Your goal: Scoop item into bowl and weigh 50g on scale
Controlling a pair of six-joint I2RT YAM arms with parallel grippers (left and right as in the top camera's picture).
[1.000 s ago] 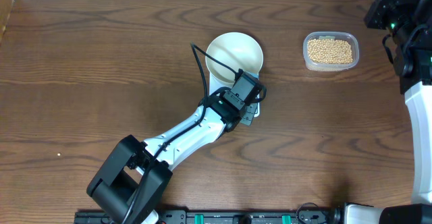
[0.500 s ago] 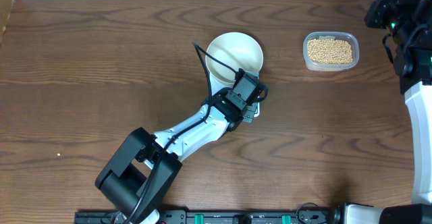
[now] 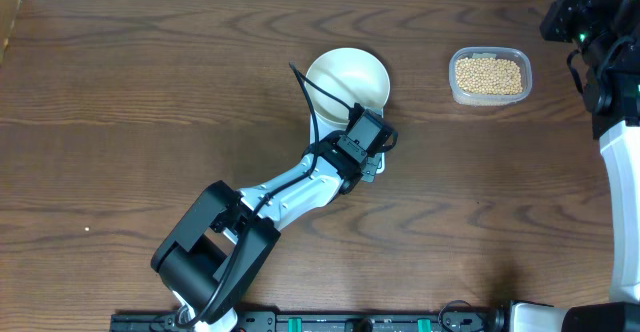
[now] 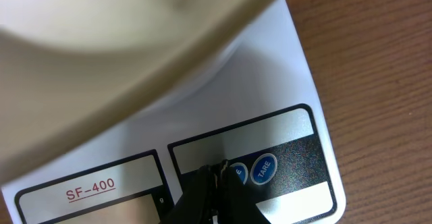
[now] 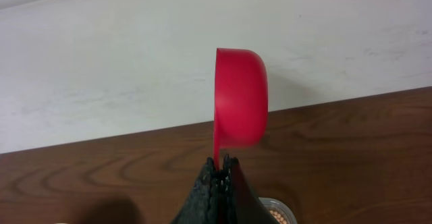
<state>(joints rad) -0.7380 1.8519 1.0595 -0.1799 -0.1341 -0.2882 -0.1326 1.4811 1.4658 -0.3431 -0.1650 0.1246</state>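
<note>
Near frame centre, the closed, empty left gripper (image 4: 217, 177) presses the flat white rectangular scale (image 4: 283, 102) under the round white bowl (image 3: 347, 79). At upper right, the right gripper (image 5: 220, 162) pinches a red plastic scoop (image 5: 240, 97).

You had a dark brown wood-grain table (image 3: 120, 92) under a cream-white bowl (image 3: 346, 77), tan-yellow beans (image 3: 488, 75) in a clear tub (image 3: 489, 96), and a white scale (image 4: 297, 82) with black-outlined panels, red lettering and blue buttons (image 4: 264, 171). The scoop (image 5: 240, 97) was bright red.

Dark wood table (image 3: 120, 82), white wall (image 5: 101, 62)
</note>
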